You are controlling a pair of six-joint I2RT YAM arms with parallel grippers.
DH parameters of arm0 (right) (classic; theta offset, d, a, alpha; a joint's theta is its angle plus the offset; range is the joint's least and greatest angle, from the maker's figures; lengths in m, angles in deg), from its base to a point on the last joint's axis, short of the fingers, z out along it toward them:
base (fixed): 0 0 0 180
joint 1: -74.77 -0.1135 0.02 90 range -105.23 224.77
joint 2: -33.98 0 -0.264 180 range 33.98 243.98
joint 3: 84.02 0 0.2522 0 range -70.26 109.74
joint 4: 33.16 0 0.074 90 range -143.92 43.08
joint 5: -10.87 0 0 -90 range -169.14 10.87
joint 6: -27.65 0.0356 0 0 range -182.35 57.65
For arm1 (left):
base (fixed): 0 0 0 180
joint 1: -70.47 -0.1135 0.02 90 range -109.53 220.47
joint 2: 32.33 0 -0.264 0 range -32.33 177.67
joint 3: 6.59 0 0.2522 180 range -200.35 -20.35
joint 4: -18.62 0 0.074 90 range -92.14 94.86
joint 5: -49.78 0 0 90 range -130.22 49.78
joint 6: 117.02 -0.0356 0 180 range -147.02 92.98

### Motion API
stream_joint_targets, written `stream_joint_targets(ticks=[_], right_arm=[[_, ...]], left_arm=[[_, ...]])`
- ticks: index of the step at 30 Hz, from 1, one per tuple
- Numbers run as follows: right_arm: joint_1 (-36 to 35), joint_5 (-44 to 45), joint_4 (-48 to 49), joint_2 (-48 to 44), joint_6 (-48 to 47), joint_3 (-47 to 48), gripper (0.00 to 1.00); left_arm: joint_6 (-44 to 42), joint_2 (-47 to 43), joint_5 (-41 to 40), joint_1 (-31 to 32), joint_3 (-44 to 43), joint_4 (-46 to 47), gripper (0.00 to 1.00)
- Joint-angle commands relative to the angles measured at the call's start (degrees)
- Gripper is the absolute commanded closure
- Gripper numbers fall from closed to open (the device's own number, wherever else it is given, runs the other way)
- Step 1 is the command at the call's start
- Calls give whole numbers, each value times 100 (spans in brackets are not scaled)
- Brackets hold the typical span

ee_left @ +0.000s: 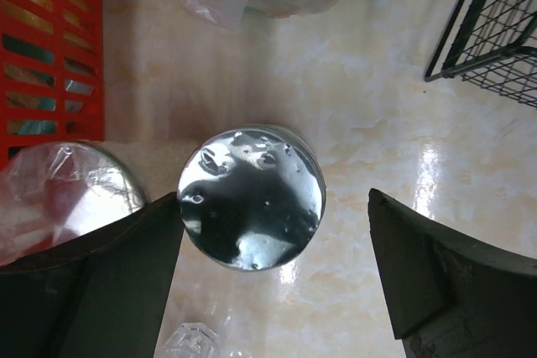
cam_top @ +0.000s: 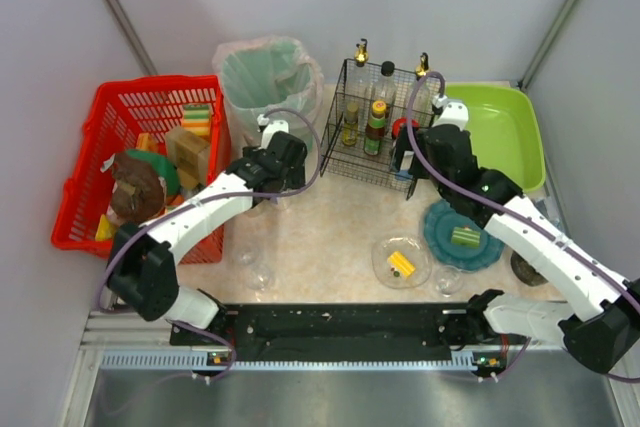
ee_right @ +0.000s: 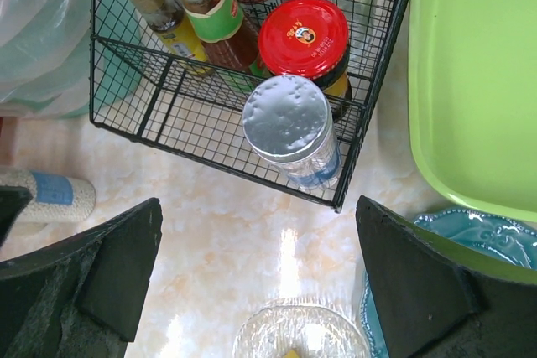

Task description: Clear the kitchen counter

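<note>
1. Wide-spread and empty, the left claw hangs over a silver-topped can, which stands upright (long axis vertical) left of the wire rack.
2. Right claw, likewise open and holding nothing, faces a foil-lidded jar at the rack's near corner.
3. Marbled bench spreads under the rack; a straight descent probably suits the left arm.

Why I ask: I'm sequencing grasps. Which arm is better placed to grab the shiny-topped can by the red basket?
Left, probably: the left fingers, open, flank the can, while the right fingers hang by the wire rack.
</note>
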Motion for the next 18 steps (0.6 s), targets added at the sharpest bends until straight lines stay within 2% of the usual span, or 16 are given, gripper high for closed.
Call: stream_joint_targets(ticks=[1, 5, 11, 14, 18], right_arm=[[48, 14, 107, -242, 35, -31, 5], [48, 14, 99, -286, 44, -66, 5], [48, 67, 64, -452, 9, -119, 6], [48, 128, 46, -558, -18, -146, 6], [48, 286, 2, -672, -88, -137, 6]], left_arm=[[222, 316, -359, 11, -371, -50, 7], [205, 431, -316, 11, -450, 28, 14], [-111, 423, 1, 19, -520, 266, 48], [-234, 317, 246, 28, -582, 257, 60], [-603, 115, 861, 72, -836, 222, 66]])
